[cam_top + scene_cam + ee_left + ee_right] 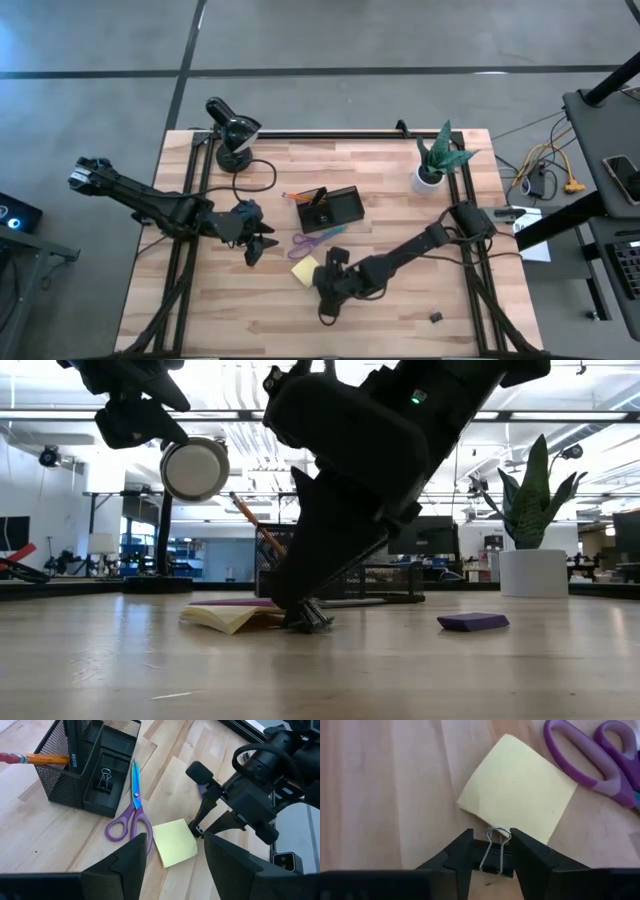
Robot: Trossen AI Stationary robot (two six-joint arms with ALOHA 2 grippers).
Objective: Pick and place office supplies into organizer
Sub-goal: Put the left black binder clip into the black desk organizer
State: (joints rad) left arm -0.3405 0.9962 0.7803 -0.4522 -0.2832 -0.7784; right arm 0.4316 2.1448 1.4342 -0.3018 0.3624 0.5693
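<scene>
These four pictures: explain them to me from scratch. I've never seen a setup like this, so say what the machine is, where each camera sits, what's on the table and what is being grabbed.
It is a robot with two dark arms at a wooden table, each ending in a two-finger gripper. One picture looks straight down from above, one looks level across the tabletop, and two come from cameras on the arms' wrists.

On the table are a black mesh organizer with a pencil and a clip already inside, purple-handled scissors, a yellow sticky-note pad, a small purple block, a desk lamp and a potted plant.

The right gripper is down at the table beside the pad, its fingers on either side of a black binder clip, closing in on it. The left gripper hangs part open above the table, to the left of the pad, holding nothing.
</scene>
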